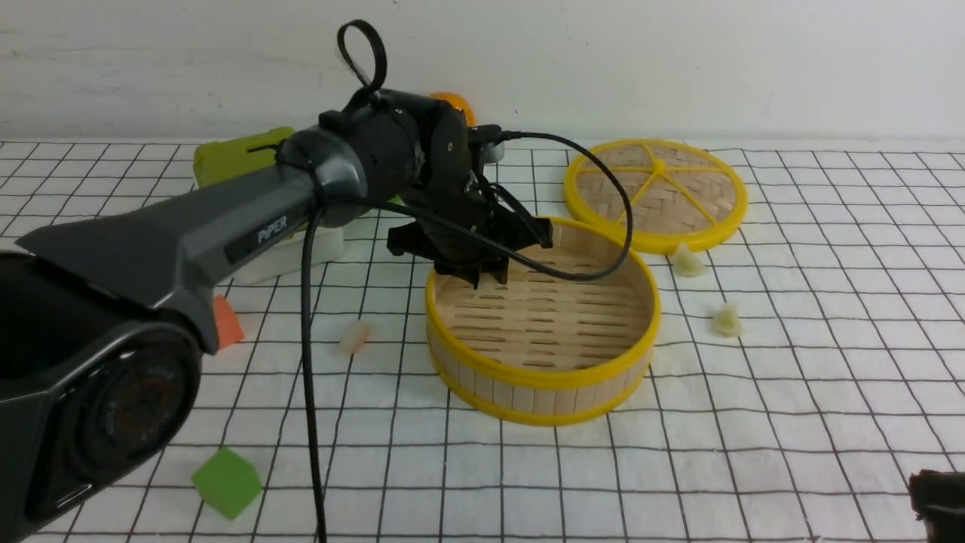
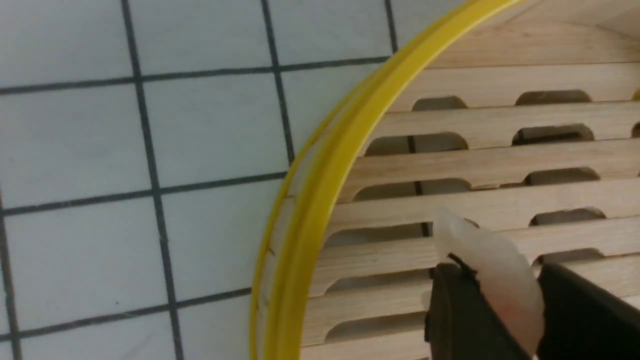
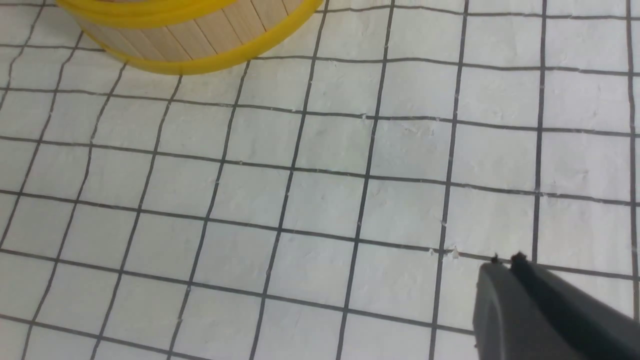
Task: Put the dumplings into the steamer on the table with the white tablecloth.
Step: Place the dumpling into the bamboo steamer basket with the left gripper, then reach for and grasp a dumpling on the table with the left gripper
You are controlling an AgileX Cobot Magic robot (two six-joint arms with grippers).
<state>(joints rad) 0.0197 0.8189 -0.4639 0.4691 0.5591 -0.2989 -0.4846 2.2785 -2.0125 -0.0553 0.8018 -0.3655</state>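
The bamboo steamer (image 1: 543, 375) with yellow rims stands mid-table on the white grid tablecloth (image 1: 791, 392). My left gripper (image 1: 490, 276) hangs over the steamer's far left inside, just within the rim (image 2: 320, 200). In the left wrist view that gripper (image 2: 500, 271) is shut on a pale pinkish dumpling (image 2: 482, 247) above the slatted floor. Another pinkish dumpling (image 1: 354, 336) lies on the cloth left of the steamer. Two yellow-green dumplings (image 1: 687, 261) (image 1: 727, 320) lie to its right. My right gripper (image 3: 505, 260) is shut and empty, low at the near right (image 1: 935, 498).
The flat woven lid (image 1: 656, 194) lies behind the steamer to the right. A green cube (image 1: 226, 481) sits near left, an orange cube (image 1: 226, 320) under my left arm. A green and white block (image 1: 234, 154) and an orange object (image 1: 456, 104) stand at the back.
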